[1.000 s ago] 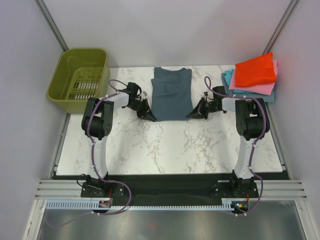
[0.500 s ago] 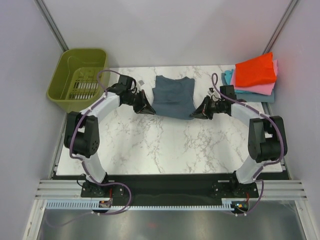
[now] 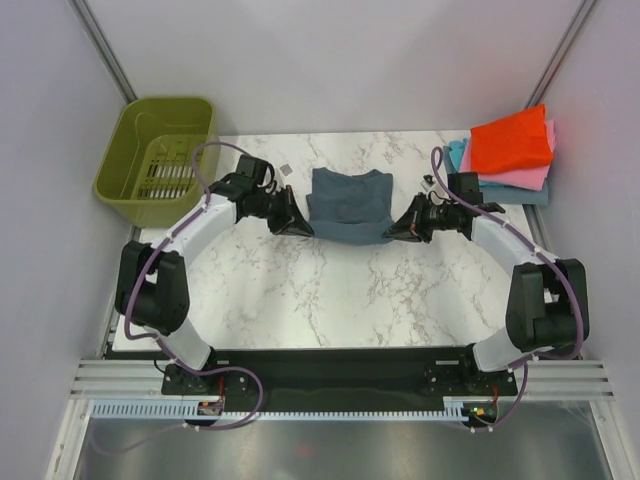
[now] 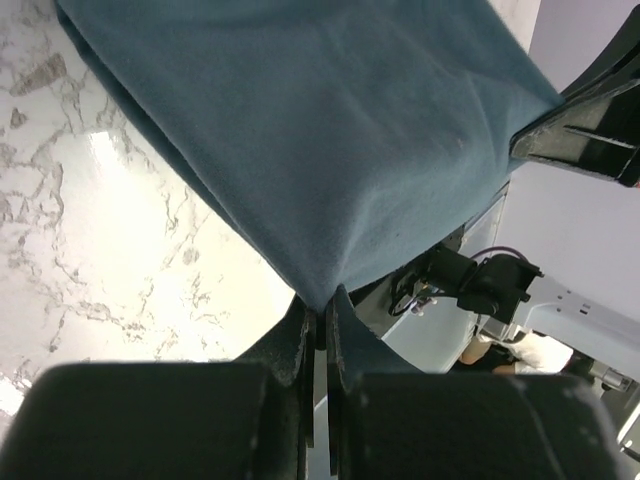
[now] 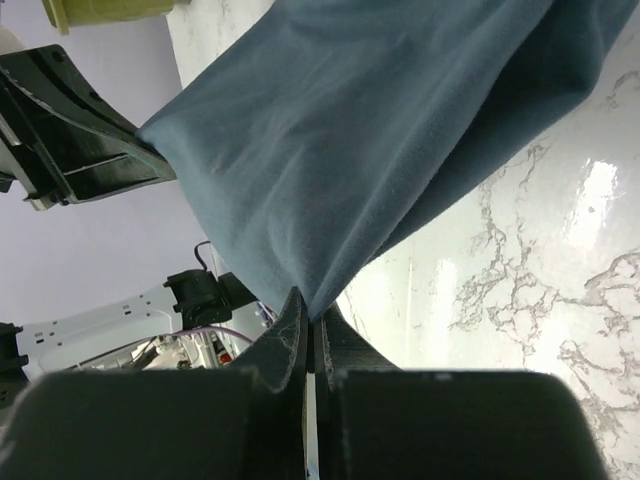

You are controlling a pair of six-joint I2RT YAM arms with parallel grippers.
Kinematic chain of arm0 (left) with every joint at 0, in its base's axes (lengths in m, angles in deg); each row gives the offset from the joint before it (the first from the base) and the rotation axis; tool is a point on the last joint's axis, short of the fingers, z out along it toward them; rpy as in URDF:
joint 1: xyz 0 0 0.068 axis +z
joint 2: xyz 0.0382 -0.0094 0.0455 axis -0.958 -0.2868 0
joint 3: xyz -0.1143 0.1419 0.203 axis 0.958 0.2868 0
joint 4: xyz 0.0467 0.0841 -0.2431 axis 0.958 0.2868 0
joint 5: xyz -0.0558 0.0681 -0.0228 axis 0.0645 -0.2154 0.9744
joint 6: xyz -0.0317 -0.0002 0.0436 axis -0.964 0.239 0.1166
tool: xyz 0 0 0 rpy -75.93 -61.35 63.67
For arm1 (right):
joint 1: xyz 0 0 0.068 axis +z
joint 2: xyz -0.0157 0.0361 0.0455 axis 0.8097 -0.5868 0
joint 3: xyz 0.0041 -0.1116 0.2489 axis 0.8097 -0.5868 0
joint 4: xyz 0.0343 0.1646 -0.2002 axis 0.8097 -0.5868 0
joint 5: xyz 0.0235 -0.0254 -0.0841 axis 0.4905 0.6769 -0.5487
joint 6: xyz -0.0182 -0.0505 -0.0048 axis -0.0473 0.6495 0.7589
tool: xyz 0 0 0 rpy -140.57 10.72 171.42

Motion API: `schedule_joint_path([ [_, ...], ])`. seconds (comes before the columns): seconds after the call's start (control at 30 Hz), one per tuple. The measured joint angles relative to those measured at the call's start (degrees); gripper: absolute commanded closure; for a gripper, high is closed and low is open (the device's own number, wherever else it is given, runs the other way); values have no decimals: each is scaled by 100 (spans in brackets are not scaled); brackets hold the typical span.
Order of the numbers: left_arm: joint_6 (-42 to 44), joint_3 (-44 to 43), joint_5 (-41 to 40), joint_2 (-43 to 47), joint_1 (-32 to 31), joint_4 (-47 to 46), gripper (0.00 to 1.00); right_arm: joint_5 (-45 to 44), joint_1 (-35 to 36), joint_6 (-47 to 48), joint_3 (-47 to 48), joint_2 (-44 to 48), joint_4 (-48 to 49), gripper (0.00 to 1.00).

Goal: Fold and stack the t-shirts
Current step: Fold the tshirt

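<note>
The slate blue-grey t-shirt [image 3: 348, 203] lies at the back middle of the marble table, its near hem lifted off the surface. My left gripper [image 3: 300, 227] is shut on the shirt's near left corner [image 4: 318, 300]. My right gripper [image 3: 393, 231] is shut on the near right corner [image 5: 312, 310]. The cloth hangs stretched between the two grippers, seen from above in the left wrist view [image 4: 330, 130] and the right wrist view [image 5: 360, 140]. A stack of folded shirts sits at the back right: red-orange [image 3: 510, 140] on top, pink [image 3: 520, 176] under it, teal blue [image 3: 455, 155] at the bottom.
An olive-green plastic basket [image 3: 160, 160] stands off the table's back left corner. The marble table [image 3: 340, 290] shows bare surface in front of the shirt. Grey walls close in the back and both sides.
Both grippers have lifted the shirt's near hem off the table. The shirt looks shorter from above, and both elbows have moved toward the front.
</note>
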Motion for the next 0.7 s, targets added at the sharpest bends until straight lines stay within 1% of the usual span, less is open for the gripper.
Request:
schedule_joint_path([
  [0.1, 72, -354, -28, -251, 13, 114, 98, -22, -2, -2, 76, -188, 70, 100],
  [0.3, 326, -1471, -256, -1204, 55, 164, 98, -94, -70, -2, 588, -922, 221, 100],
  [0.47, 501, -2396, -448, -2015, 120, 221, 98, -127, -195, -2, 1401, -1698, 407, 100],
  [0.7, 680, -3497, -763, -2994, 177, 103, 98, -216, -267, -26, 2813, -2994, 741, 100],
])
